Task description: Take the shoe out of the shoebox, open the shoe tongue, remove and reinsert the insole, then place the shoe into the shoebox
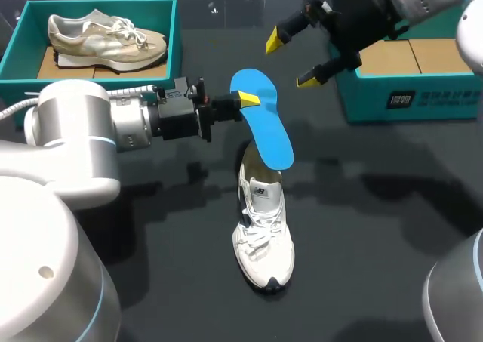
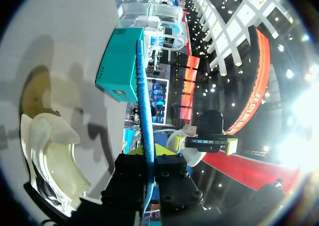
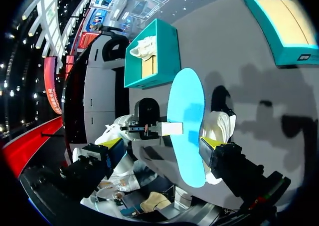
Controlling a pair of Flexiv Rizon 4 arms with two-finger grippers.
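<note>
Insole (image 1: 264, 123), blue, mid-frame, clamped at its upper end by left gripper (image 1: 243, 100). Its lower end hides the heel of white shoe (image 1: 264, 236) on the table (image 1: 377, 244), lower centre; contact unclear. Right gripper (image 1: 294, 59) upper right, fingers spread, empty, arm covering part of teal box (image 1: 407, 100).

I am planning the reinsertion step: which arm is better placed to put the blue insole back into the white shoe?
Left, probably: the left claw is shut on the insole above the shoe; the right claw is open, away.
</note>
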